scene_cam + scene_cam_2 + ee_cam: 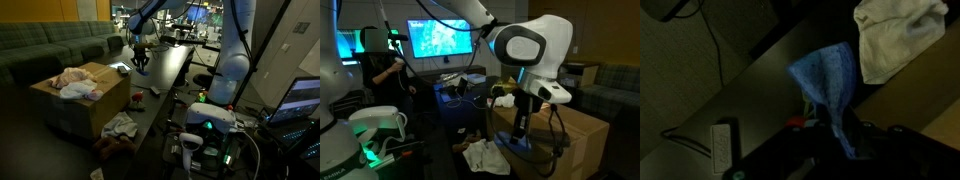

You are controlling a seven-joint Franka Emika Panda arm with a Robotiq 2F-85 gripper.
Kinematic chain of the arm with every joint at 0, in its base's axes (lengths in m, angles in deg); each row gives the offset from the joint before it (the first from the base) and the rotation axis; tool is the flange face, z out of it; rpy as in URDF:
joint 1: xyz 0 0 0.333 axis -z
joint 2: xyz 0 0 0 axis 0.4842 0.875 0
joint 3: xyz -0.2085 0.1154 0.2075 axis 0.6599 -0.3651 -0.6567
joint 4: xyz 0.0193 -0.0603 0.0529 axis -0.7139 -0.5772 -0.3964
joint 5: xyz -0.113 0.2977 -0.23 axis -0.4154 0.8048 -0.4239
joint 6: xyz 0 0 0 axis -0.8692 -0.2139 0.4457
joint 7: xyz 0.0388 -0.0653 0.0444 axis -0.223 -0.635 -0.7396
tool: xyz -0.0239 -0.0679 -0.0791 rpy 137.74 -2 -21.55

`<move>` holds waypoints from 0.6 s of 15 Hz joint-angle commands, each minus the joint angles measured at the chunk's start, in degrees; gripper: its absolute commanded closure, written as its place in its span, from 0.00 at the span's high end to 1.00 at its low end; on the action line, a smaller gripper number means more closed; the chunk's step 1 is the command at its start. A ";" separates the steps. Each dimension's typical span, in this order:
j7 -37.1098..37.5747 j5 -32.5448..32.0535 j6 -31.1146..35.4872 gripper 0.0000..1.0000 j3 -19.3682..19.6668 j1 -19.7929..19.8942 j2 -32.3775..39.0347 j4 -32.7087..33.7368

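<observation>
My gripper [835, 135] is shut on a blue cloth [830, 75], which spreads out from the dark fingers in the wrist view. In both exterior views the gripper [140, 58] [523, 128] hangs pointing down, with the blue cloth [141, 66] [518, 143] dangling under it. It is above the edge of a black table [165, 80], beside a cardboard box [75, 105] [570, 135]. A white cloth [898, 35] lies on the table near the blue one. The fingertips themselves are lost in shadow.
Pale clothes [75, 82] are heaped on the box. More white cloth lies on the box. A white power strip [722, 145] and a black cable [715, 45] lie on the dark table top. A green sofa [50, 45] stands behind; a person [385, 70] sits near a monitor [445, 40].
</observation>
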 commanded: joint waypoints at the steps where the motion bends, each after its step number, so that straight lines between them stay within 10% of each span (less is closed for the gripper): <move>1: -2.24 0.21 7.53 0.11 1.00 2.25 0.14 -4.92; 9: -3.10 2.70 25.36 0.11 1.22 6.05 13.73 -5.03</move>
